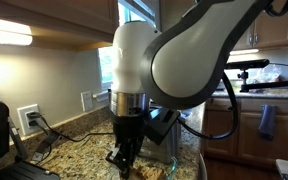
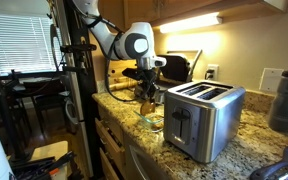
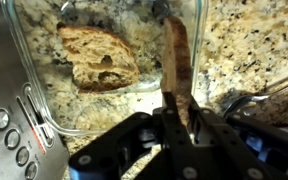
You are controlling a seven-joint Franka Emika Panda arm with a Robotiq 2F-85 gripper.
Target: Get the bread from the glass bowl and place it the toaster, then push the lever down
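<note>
You have bread in your claw (image 3: 176, 108)
Your claw pinches a slice of bread (image 3: 176, 55) that stands up on its edge, in or just over the glass bowl (image 3: 17, 60). A second piece (image 3: 99, 60) lies flat in the bowl. The bowl sits on the counter (image 3: 254, 50), just beside the toaster (image 2: 204, 118)

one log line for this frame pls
phase: pick | gripper: shut on held slice, on edge, at bowl | loose slice: flat in bowl | toaster: beside bowl
</note>
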